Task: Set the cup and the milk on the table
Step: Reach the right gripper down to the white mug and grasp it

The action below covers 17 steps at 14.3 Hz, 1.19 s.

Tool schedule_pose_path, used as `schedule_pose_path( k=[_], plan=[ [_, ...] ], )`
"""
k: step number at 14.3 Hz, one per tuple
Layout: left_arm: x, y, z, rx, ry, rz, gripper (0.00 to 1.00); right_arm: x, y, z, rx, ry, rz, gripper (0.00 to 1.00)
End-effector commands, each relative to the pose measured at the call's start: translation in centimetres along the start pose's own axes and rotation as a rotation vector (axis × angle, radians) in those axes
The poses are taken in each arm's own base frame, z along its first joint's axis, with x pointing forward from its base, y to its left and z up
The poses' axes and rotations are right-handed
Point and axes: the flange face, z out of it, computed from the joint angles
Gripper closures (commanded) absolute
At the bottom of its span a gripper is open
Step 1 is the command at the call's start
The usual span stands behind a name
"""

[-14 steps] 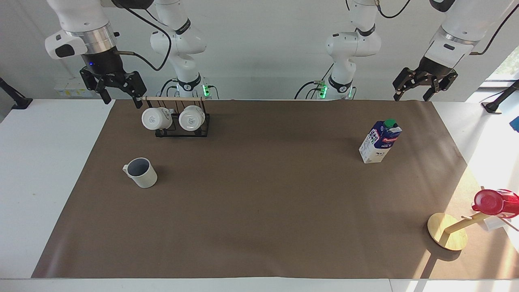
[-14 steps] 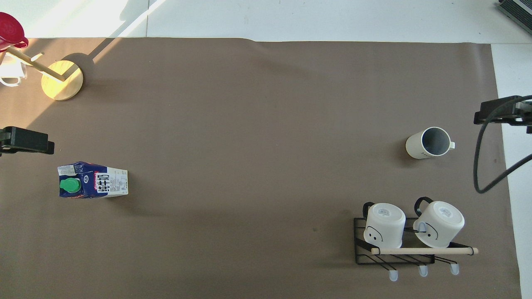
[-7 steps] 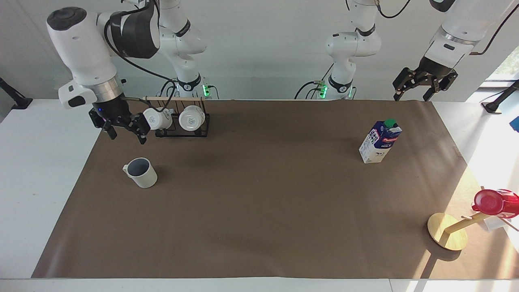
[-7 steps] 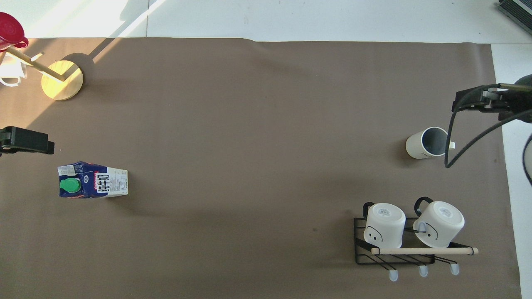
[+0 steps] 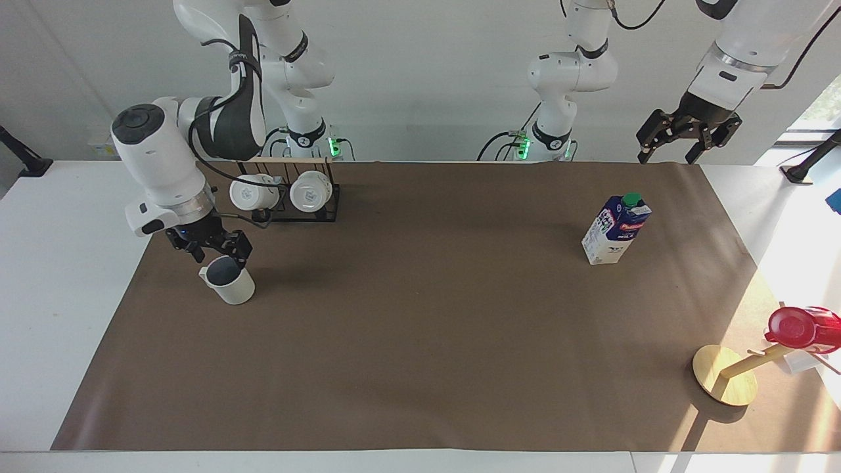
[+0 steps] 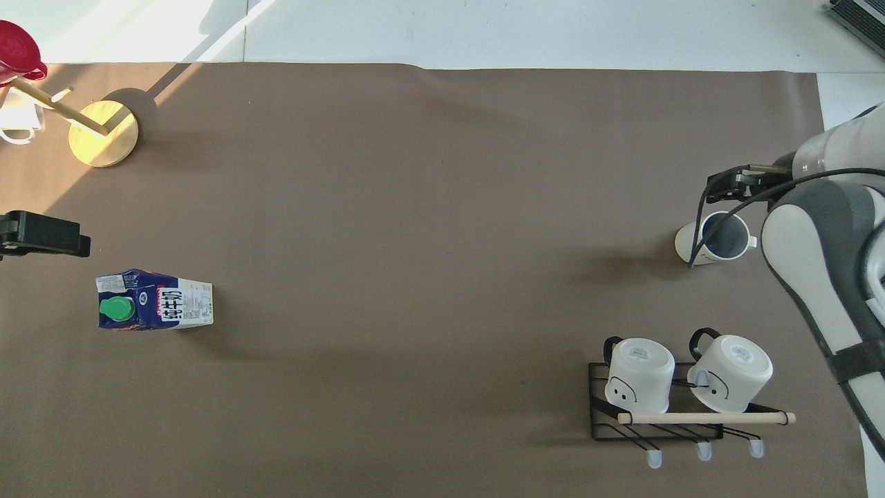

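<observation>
Starting at the right arm's end of the worktop (image 5: 420, 453): the right gripper (image 5: 211, 248) is low down, right at the cup (image 5: 228, 280). Its fingers (image 5: 240, 246) look spread apart and sit at the rim on the robot-facing side, but whether they actually touch the rim is hard to make out. In the overhead view the arm's grey and white body cuts in from the edge and a black cable crosses the mouth of the cup (image 6: 714, 238), so the fingers are mostly hidden there. The cup stands upright on the brown sheet (image 5: 420, 368), handle sticking out toward the right arm's end of the worktop.

Just past the fingers on the robot side there's a black wire rack (image 5: 295, 203) with two white mugs (image 5: 253, 192) set upside down beside a wooden bar.

Moving along, the milk (image 5: 615, 229) stands upright on the sheet near the left arm's end, green cap on top, well apart from both sets of fingers.

The left gripper (image 5: 686, 141) waits up in the air over the robot-side edge of the sheet, fingers spread wide with nothing between them. Only a dark slab of it pokes into the overhead view.

Last, an upright wooden stand (image 5: 725, 383) with a red cup (image 5: 798, 326) on its peg; the cup is cut off by the picture edge.
</observation>
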Motion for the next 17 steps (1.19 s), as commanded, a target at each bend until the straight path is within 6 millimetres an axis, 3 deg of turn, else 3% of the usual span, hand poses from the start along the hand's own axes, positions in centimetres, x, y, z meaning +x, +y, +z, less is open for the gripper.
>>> schedule_pose_path(
  k=[1,5,8,9,12,14,17],
  plan=[
    [-0.3,0.0,-0.6,0.000,-0.006,-0.006,0.00,-1.6,0.2,3.1,0.014,0.024,-0.024,0.04],
    [-0.2,0.0,-0.5,0.000,-0.008,-0.006,0.00,-2.1,0.2,5.0,0.011,0.009,-0.039,0.05],
    [-0.3,0.0,-0.6,0.000,-0.006,-0.006,0.00,-2.9,0.1,6.8,0.010,-0.005,-0.043,0.12],
    [-0.3,0.0,-0.6,0.000,-0.006,-0.006,0.00,-2.9,0.1,6.8,0.010,-0.004,-0.044,0.20],
    [-0.3,0.0,-0.6,0.000,-0.006,-0.006,0.00,-3.1,0.2,6.9,0.010,-0.012,-0.078,0.75],
    [-0.2,-0.3,-0.7,0.000,0.000,-0.012,0.00,-3.0,0.1,6.8,0.010,-0.015,-0.115,1.00],
    [-0.5,-0.3,-0.9,0.002,-0.005,-0.012,0.00,-2.6,-0.1,6.3,0.010,-0.012,-0.115,1.00]
  ],
)
